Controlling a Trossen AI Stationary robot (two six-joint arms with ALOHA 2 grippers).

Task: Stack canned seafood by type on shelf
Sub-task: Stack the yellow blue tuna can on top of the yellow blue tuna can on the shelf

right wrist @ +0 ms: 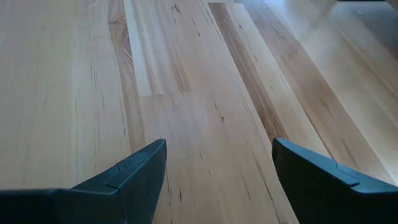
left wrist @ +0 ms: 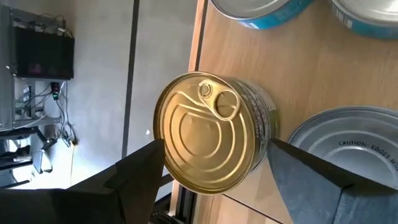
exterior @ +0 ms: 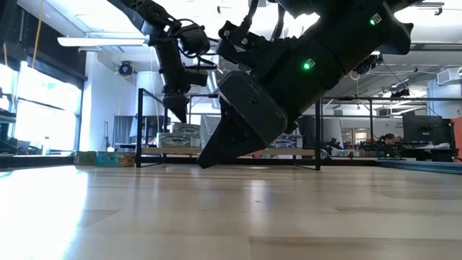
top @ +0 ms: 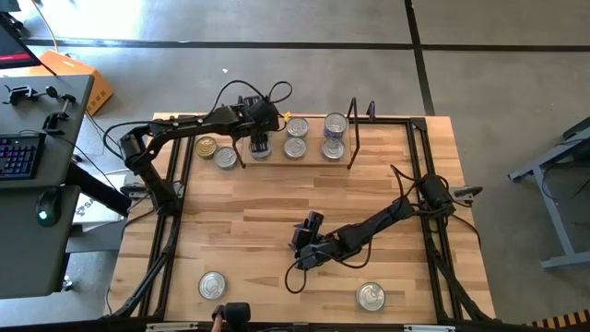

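Letting go is what my left gripper point(left wrist: 211, 165) has done: its fingers are open above a gold-lidded tin point(left wrist: 211, 134) standing on the shelf point(top: 313, 155) at twelve o'clock on the table point(top: 277, 212), just beside a silver-lidded tin point(left wrist: 348, 149). I am judging that the tin is down on the shelf, now that I have let go. My right gripper point(right wrist: 217, 171) is moving near six o'clock, fingers apart over bare wood. Two loose tins point(top: 213, 285) are lying along the near edge.
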